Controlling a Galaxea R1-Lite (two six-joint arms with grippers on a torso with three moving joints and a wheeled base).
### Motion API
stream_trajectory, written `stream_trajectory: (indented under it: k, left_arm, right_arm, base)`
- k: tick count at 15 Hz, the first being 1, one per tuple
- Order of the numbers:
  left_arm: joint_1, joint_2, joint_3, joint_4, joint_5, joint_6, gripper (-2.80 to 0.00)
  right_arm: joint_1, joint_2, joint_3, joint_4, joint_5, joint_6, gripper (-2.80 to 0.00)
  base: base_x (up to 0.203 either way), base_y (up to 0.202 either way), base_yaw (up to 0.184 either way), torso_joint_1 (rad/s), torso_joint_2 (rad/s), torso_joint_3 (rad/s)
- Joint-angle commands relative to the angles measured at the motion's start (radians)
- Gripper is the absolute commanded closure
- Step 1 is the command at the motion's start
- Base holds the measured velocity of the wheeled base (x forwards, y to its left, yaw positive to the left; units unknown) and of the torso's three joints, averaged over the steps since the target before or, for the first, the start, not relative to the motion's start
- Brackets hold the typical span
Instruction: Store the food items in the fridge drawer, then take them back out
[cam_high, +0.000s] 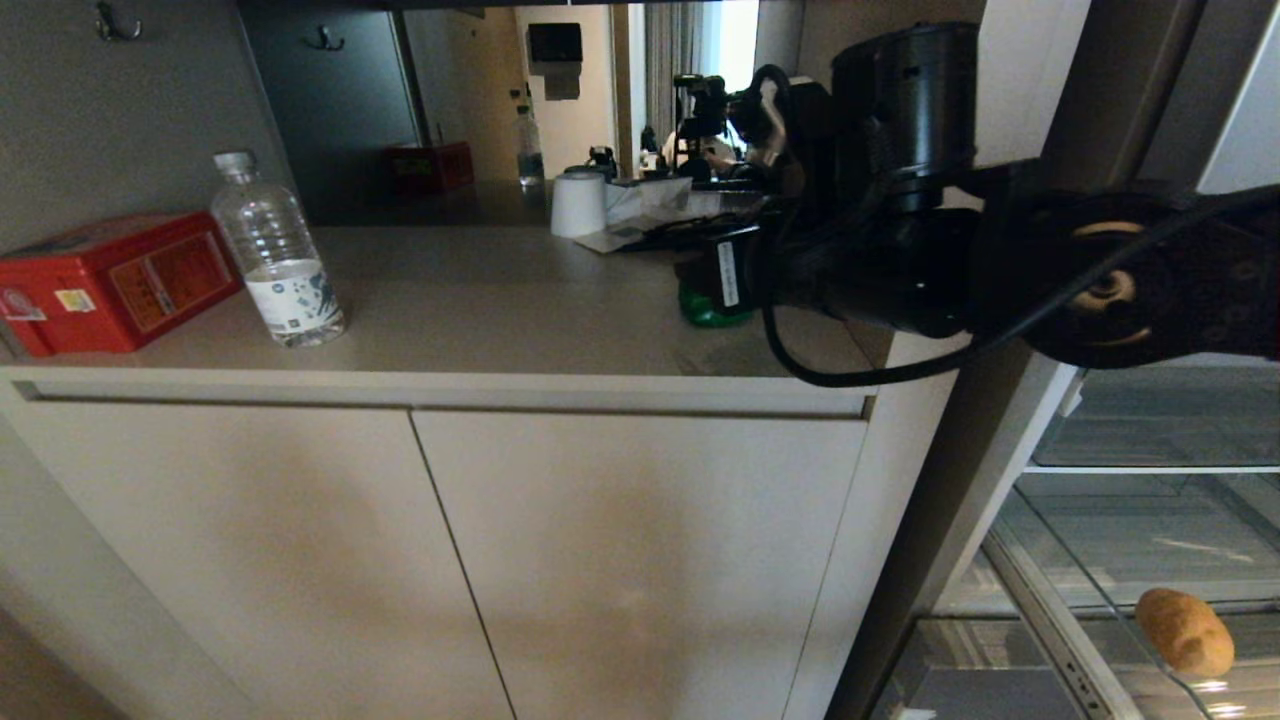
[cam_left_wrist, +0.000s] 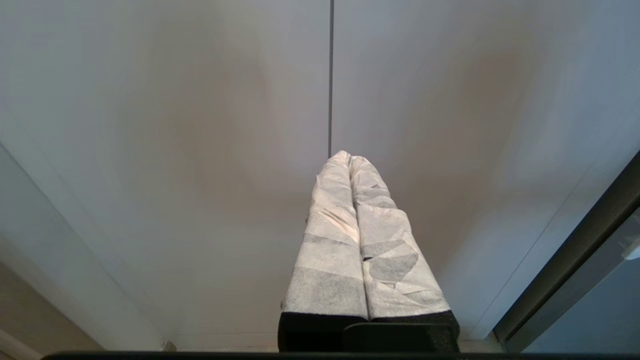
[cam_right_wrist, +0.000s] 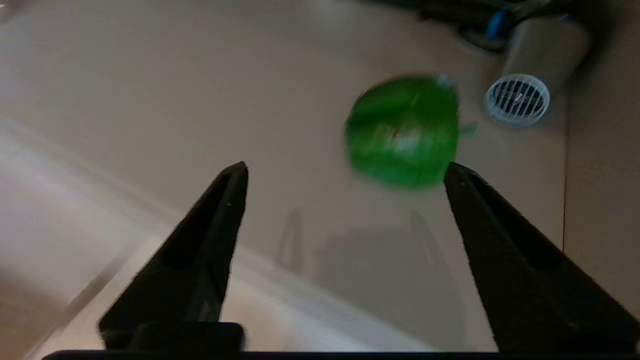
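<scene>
The green bell pepper (cam_right_wrist: 402, 131) lies on the beige countertop (cam_high: 480, 310). In the head view only a sliver of the pepper (cam_high: 712, 308) shows under my right arm (cam_high: 900, 250). My right gripper (cam_right_wrist: 345, 167) hovers over the counter, open wide and empty. The pepper sits just beyond its fingertips, close to one black finger (cam_right_wrist: 480, 220). The tan potato (cam_high: 1185, 630) rests in the see-through fridge drawer (cam_high: 1045, 615), pulled out at the lower right. My left gripper (cam_left_wrist: 349, 156) is shut on nothing, its white-wrapped fingers facing the cabinet doors.
A clear water bottle (cam_high: 278, 255) and a red box (cam_high: 115, 280) stand on the counter's left. A white cup (cam_high: 578, 204), papers and cables lie at the back. A white round grille (cam_right_wrist: 516, 99) sits near the pepper. Cabinet doors (cam_high: 420, 560) fill the space below.
</scene>
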Motion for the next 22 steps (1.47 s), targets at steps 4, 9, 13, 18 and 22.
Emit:
stream_trajectory:
  k: [4,9,13,18,22]
  left_arm:
    - [0.0,0.0,0.0,0.0,0.0,0.0,0.0]
    - [0.0,0.0,0.0,0.0,0.0,0.0,0.0]
    - [0.0,0.0,0.0,0.001,0.0,0.0,0.0]
    - [0.0,0.0,0.0,0.0,0.0,0.0,0.0]
    - [0.0,0.0,0.0,0.001,0.0,0.0,0.0]
  right_arm:
    - [-0.027,0.207,-0.13,-0.176,-0.111,-0.007,-2.8]
    - [-0.107,0.297,-0.188,-0.267,-0.152,-0.007,-2.8]
    - [-0.132,0.328,-0.184,-0.329,-0.103,0.0,-2.8]
    - [-0.131,0.358,-0.186,-0.346,-0.079,0.0,-2.8]
    - [-0.131,0.393,-0.186,-0.345,-0.074,0.0,-2.8]
  base:
    - [0.0,0.0,0.0,0.0,0.0,0.0]
    - [0.0,0.0,0.0,0.0,0.0,0.0]
    - [0.0,0.0,0.0,0.0,0.0,0.0]
    - [0.0,0.0,0.0,0.0,0.0,0.0]
    - [0.0,0.0,0.0,0.0,0.0,0.0]
